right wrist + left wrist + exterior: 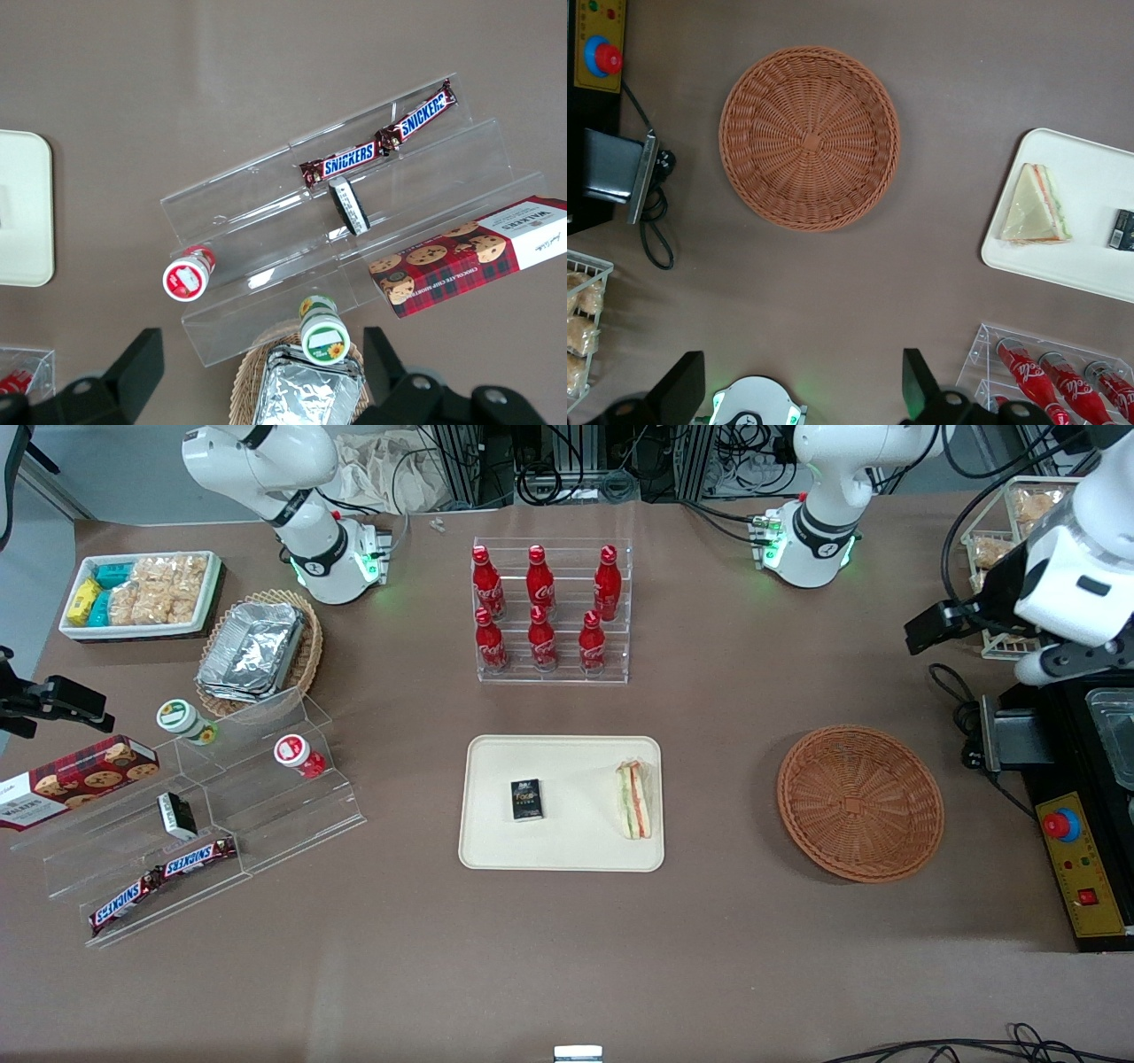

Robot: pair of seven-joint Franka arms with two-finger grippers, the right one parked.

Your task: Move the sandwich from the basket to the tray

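The sandwich [634, 799] [1034, 205] lies on the cream tray [561, 849] [1099, 266], at the tray edge nearest the basket. The reddish-brown wicker basket [859, 803] [809, 138] stands beside the tray toward the working arm's end, with nothing in it. My gripper [932, 627] [799, 390] hangs high above the table, farther from the front camera than the basket. It is open wide and holds nothing; both black fingers [917, 385] show apart in the left wrist view.
A small black box [526, 799] also lies on the tray. A clear rack of red cola bottles [551, 611] stands farther back. A black control box with a red button [1076, 859] and a wire basket of bread [1001, 549] sit at the working arm's end.
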